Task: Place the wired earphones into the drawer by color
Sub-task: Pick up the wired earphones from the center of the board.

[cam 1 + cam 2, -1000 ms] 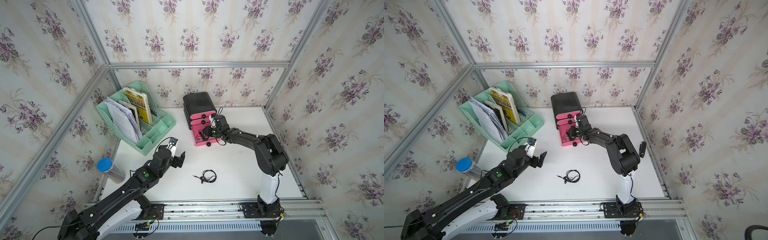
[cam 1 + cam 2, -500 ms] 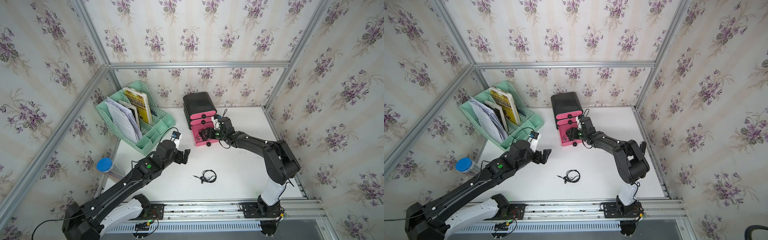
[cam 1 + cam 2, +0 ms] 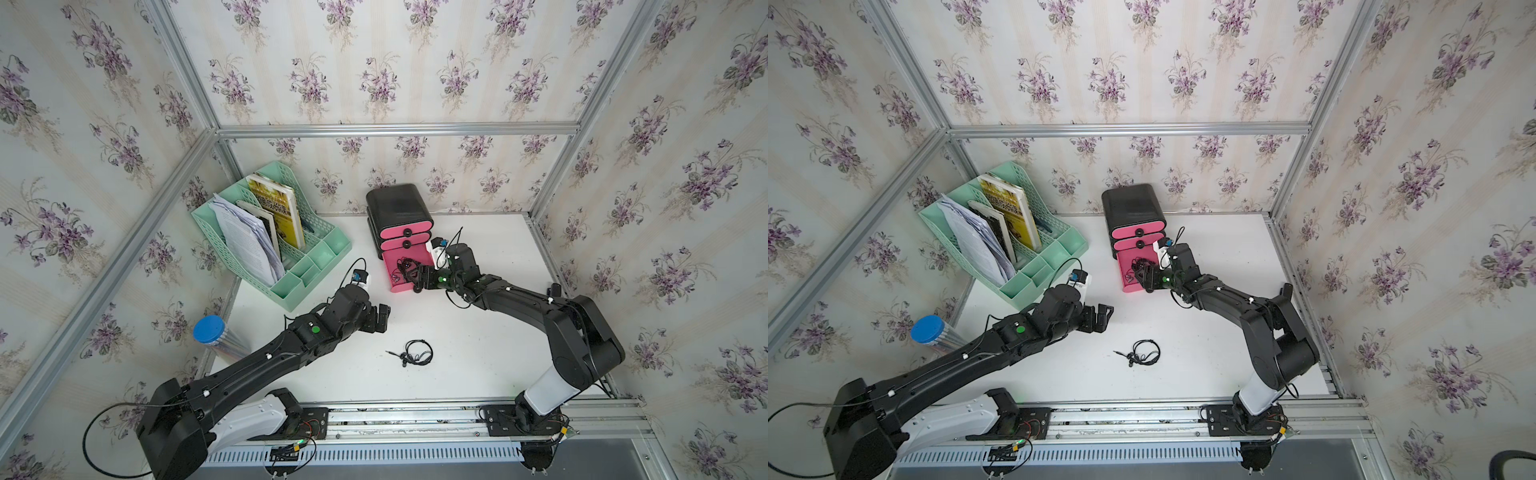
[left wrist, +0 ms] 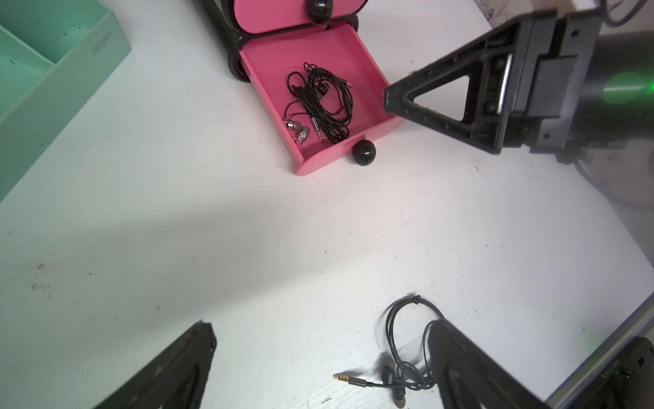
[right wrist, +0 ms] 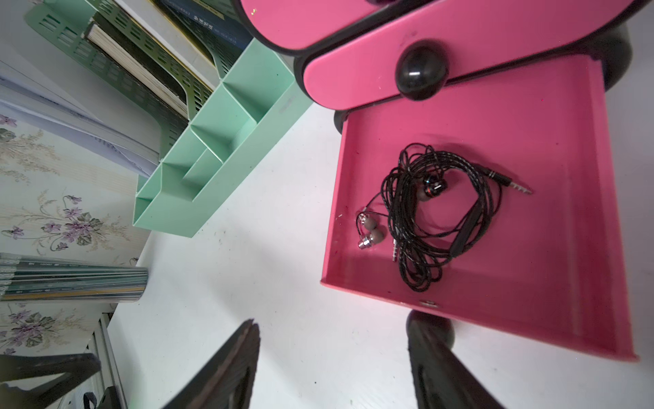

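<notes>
inside the pulled-out pink plastic drawer lies a tangled black wired earphone bundle. right gripper hangs before it, fingers apart, empty. left gripper, fingers wide, hovers near a black earphone coil on the white tabletop.

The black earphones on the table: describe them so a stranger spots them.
On the white table, look in front of the pink drawer unit. A small black earphone coil lies alone on the bare tabletop, unlike the black bundle inside the open bottom drawer.
</notes>
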Robot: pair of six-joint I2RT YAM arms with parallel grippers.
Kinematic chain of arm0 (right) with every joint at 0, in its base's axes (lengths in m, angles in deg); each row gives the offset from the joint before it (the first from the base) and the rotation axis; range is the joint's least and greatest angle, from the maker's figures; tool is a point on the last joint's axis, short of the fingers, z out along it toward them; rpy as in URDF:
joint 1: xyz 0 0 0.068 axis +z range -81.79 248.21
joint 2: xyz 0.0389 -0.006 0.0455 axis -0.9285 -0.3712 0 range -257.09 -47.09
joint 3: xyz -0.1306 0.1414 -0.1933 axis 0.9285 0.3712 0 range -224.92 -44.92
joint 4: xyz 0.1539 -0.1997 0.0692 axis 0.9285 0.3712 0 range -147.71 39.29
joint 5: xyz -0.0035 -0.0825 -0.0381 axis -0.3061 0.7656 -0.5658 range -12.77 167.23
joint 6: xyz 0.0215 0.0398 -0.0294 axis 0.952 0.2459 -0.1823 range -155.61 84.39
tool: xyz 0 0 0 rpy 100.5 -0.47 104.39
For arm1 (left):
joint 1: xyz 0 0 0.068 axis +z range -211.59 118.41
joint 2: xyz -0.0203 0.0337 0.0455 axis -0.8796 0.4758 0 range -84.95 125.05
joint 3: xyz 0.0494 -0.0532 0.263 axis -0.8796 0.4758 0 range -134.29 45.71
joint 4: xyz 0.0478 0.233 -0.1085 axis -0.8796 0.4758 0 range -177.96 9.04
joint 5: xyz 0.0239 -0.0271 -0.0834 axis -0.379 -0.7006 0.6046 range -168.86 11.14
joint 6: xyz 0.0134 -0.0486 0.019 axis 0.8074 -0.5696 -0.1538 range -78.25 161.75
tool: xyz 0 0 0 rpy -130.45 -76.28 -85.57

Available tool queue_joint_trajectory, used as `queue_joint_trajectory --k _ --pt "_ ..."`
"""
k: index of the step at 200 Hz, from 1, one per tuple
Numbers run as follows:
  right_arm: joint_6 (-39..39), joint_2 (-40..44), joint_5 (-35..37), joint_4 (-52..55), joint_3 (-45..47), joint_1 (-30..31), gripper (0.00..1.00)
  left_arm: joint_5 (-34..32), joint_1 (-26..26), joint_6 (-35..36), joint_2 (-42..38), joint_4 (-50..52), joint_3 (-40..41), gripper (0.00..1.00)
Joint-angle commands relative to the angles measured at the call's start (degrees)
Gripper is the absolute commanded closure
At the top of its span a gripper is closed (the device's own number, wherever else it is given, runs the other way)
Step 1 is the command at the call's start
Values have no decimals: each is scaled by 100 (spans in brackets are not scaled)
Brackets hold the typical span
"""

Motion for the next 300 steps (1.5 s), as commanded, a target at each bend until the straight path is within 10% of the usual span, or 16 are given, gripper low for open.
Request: queue_joint_trajectory --k 1,129,300 --pt "-91 72 42 -185 -3 3 29 -323 -128 -77 243 -41 -246 1" --pt "160 1134 1216 38 749 -6 29 -830 -970 988 2608 968 -1890 5" --pt "437 2615 2251 992 1550 -10 30 -845 -2053 730 3566 1139 -2007 11"
